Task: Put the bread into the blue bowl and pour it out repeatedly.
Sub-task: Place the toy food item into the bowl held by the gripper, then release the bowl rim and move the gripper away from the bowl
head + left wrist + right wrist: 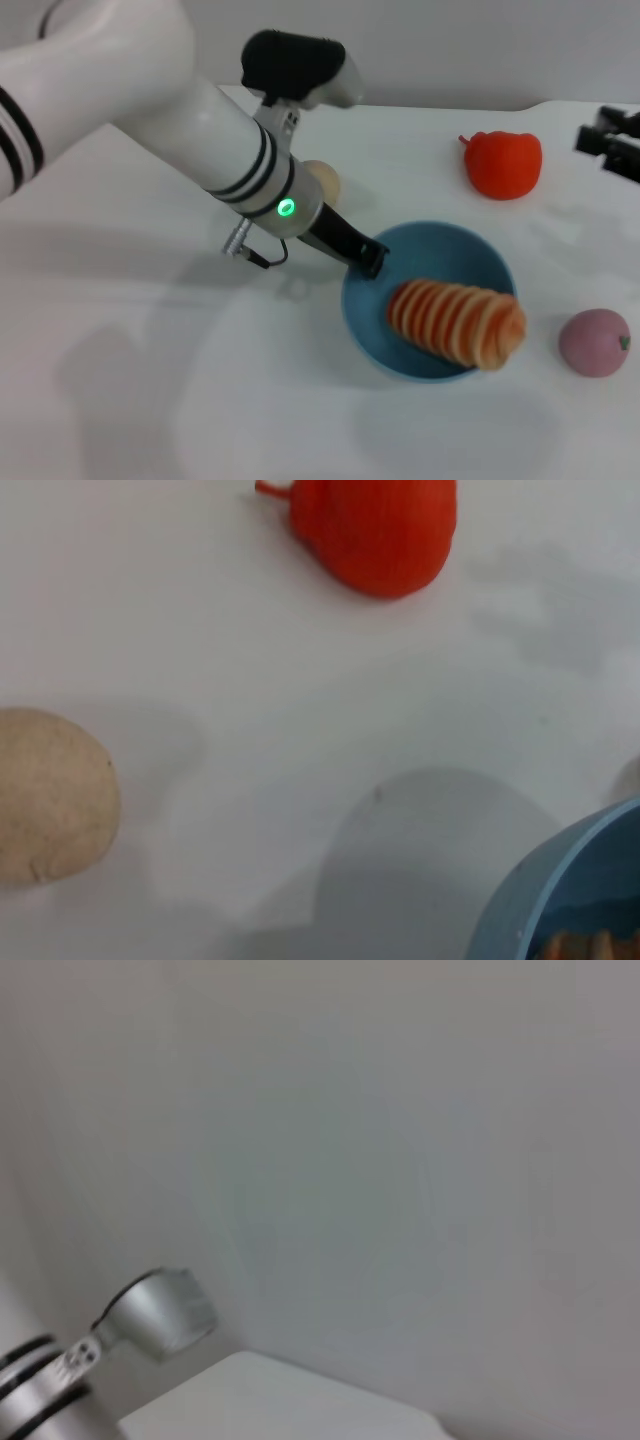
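white counter (150, 400) all around, and the left end effector (372, 258) clamps the blue bowl (440, 255) rim at centre frame, bread (458, 322) lying inside across the lower-right edge, so loading looks done and pouring remains.

The left gripper (372, 262) covers part of the blue bowl's (400, 355) far rim, and its fingers cannot be made out. The left arm hides most of the beige ball (325, 180). The right gripper (610, 142) is cut off at the head view's edge.
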{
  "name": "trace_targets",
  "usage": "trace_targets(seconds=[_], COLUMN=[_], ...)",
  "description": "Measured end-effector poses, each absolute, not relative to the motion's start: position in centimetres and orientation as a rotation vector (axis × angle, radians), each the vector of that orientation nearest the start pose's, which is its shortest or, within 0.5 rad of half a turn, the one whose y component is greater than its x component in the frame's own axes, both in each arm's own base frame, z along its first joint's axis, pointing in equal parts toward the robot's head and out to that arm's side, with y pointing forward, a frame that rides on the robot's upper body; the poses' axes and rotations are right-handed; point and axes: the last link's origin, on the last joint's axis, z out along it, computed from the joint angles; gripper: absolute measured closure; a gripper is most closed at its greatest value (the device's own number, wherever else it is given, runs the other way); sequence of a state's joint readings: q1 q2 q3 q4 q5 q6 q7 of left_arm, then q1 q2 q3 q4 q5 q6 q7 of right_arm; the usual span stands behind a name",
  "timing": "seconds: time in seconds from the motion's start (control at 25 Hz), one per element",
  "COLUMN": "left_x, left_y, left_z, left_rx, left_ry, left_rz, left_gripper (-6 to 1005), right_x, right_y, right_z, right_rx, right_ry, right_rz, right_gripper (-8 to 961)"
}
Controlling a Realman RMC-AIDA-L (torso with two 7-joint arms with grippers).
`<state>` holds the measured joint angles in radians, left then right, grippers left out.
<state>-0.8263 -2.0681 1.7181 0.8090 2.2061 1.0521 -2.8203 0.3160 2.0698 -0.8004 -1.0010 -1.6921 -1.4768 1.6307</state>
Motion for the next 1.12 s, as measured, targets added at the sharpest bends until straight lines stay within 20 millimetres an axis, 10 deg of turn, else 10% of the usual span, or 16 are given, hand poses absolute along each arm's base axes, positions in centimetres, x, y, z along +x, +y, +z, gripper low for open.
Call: trace_targets(seconds=[0.76,1.12], left_x=[-17.3,-16.0], left_y=[38.2,38.3], left_z=[-11.9,-11.4], left_rx=[-2.509,-2.535], left_ry=[-1.268,-1.262], left_rz=[0.336,0.318], left_gripper=[931,725], right_x=[27.8,27.9], right_y=[32.3,32.2], right_z=[7.9,7.9], right_rx=[-2.339,-2.341], right_ry=[0.728,0.709], right_rz=[0.833,0.827], right_gripper=[499,499])
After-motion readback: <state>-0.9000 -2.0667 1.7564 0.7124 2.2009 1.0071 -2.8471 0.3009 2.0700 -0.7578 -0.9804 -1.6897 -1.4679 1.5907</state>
